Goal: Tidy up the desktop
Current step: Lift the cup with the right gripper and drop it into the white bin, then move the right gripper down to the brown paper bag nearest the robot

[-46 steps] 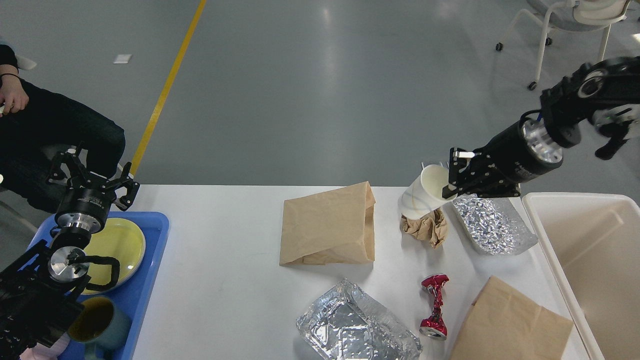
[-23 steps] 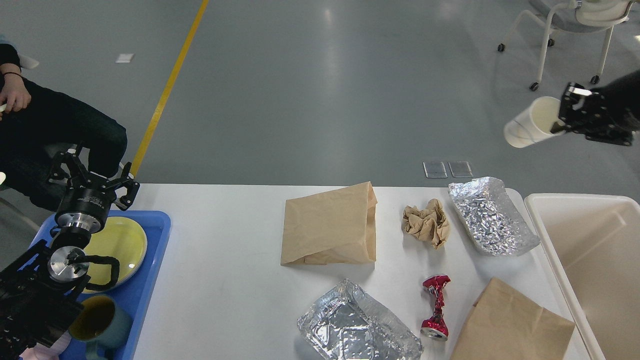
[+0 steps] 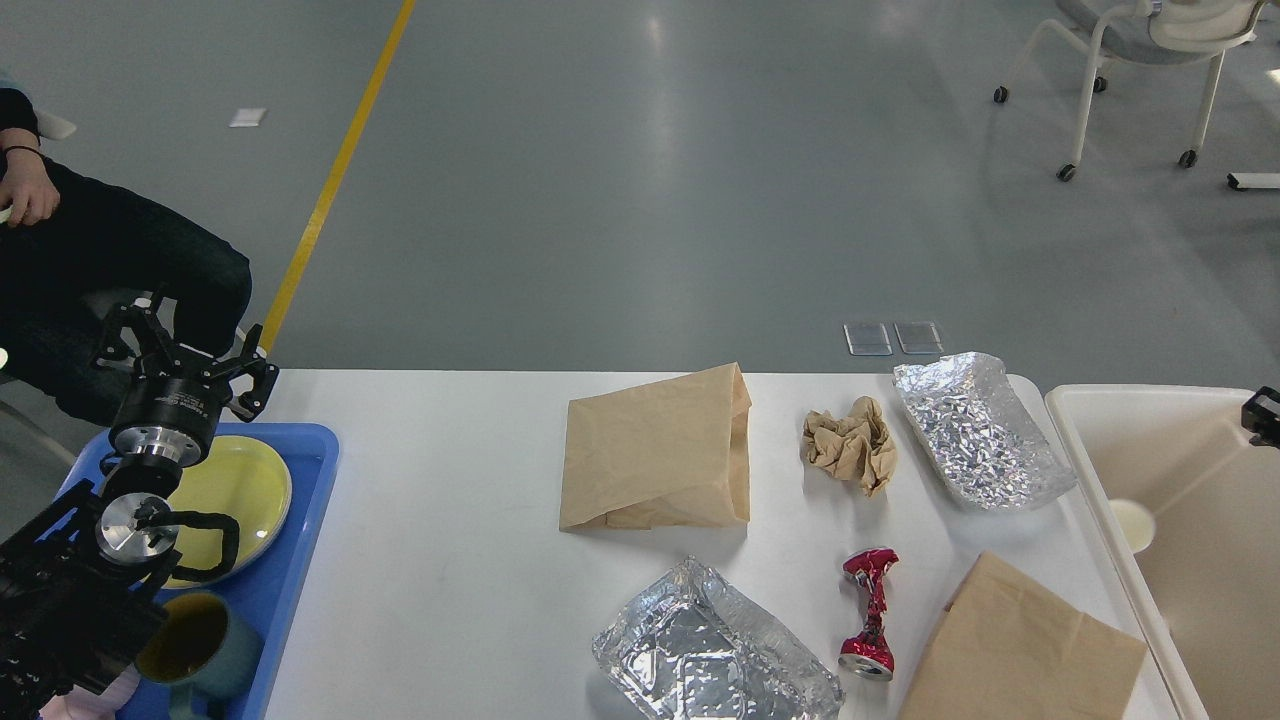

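Your left claw (image 3: pixel 185 345) hovers with its fingers spread above the blue tray (image 3: pixel 300 560) at the tabletop's (image 3: pixel 450 560) left end. Only a dark sliver of your right claw (image 3: pixel 1262 415) shows at the right edge over the cream bin (image 3: pixel 1130 400), so you cannot tell its state. A white cup (image 3: pixel 1133 523) lies in that bin.

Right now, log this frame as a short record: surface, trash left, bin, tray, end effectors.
surface: desktop
trash left: two paper bags, paper wad, two foil trays, crushed can
bin: right edge, cup inside
tray: plate, mug
left end effector: open, empty
right end effector: barely visible, state unclear
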`<control>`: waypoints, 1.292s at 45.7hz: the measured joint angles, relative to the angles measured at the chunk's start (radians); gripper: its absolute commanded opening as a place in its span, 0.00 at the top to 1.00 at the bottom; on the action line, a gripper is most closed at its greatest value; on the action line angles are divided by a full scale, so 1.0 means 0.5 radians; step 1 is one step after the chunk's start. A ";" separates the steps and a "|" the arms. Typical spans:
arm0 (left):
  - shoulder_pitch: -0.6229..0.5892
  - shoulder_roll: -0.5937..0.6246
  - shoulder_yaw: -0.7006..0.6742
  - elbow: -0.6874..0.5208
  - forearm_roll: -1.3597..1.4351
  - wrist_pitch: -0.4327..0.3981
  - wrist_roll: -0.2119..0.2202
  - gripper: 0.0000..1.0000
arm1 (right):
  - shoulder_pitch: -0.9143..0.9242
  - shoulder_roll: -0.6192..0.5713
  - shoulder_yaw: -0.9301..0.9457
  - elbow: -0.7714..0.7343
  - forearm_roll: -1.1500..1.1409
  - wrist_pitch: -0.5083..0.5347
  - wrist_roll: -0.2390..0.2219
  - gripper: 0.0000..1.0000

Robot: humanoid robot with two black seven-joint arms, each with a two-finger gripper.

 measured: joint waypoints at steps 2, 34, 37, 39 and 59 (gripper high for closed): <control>0.000 0.000 0.000 0.000 0.000 0.000 0.000 0.03 | -0.036 0.017 0.003 0.000 0.000 -0.056 0.000 0.00; 0.000 0.000 0.000 0.000 0.000 0.000 0.000 0.03 | 1.528 -0.130 -0.785 0.919 -0.005 0.728 -0.001 0.00; 0.000 0.000 0.000 0.000 0.000 0.000 0.000 0.03 | 1.723 -0.088 -0.908 1.063 -0.009 0.831 0.000 0.00; 0.000 0.000 0.000 0.000 0.000 0.000 0.000 0.03 | 1.844 -0.059 -0.980 1.167 -0.012 0.883 0.001 0.00; -0.001 0.000 0.000 0.000 0.000 0.000 0.001 0.03 | 1.673 -0.065 -1.055 1.506 -0.169 0.908 -0.001 0.00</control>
